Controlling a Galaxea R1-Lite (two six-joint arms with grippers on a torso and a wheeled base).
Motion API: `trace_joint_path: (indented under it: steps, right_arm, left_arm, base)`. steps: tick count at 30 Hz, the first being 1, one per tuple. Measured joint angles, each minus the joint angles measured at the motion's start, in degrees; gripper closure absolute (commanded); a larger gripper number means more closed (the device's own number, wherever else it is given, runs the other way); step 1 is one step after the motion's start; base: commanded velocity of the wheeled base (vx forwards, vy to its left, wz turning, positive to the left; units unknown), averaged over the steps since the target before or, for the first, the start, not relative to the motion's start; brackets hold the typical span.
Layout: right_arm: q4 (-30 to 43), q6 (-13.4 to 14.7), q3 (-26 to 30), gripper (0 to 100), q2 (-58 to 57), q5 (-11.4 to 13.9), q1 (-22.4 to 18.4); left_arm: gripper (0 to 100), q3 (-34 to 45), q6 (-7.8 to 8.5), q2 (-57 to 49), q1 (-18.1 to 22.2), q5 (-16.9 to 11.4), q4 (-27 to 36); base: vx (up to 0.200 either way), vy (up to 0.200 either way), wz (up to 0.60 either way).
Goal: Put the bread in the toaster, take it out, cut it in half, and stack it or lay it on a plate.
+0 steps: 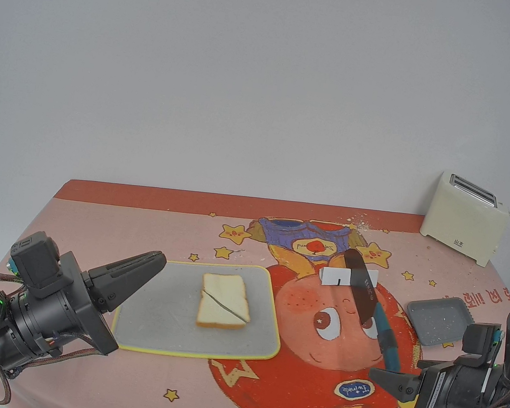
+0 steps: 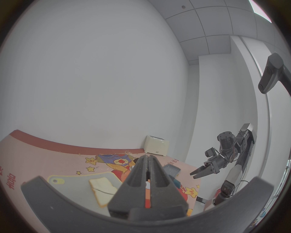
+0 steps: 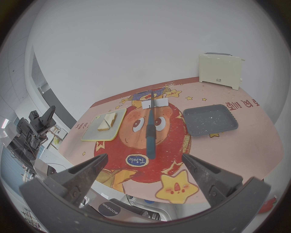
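Grey board (image 1: 155, 322) holds cut bread (image 1: 225, 301); left fingers (image 2: 139, 176) together by board's left edge; right fingers (image 3: 88, 173) apart near knife handle (image 1: 386, 345)

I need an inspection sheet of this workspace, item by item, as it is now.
Surface: cartoon-print tablecloth, lying smooth.
Job's things: bread cut in two halves, on the cutting board; knife with its blade on a white rest; grey plate, no bread on it; toaster at the far right corner.
Clutter: crumbs by the far edge.
Grippers: left gripper shut, beside the board; right gripper open, near the knife's handle.
Cables: braided cables at the left wrist.
Surroundings: plain white wall.
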Motion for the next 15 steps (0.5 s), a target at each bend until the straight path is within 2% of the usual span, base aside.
trace_joint_path:
  steps: [11,12,15]
  right_arm:
    - [-3.9,0.0,0.2,0,0.1,0.2,0.1]
    - [-4.4,0.1,0.5,100,0.1,0.6,0.5]
    - [-4.5,0.4,0.6,100,-0.1,2.6,1.9]
  left_arm:
    - [100,-0.6,0.13,5.3,-0.8,0.4,0.0]
    - [100,-0.1,0.16,6.6,-1.4,0.9,0.0]
    - [100,0.2,0.3,7.4,-1.9,1.2,0.0]
  base:
    - [0.0,0.0,0.0]
    - [0.0,0.0,0.0]
    - [0.0,0.0,0.0]
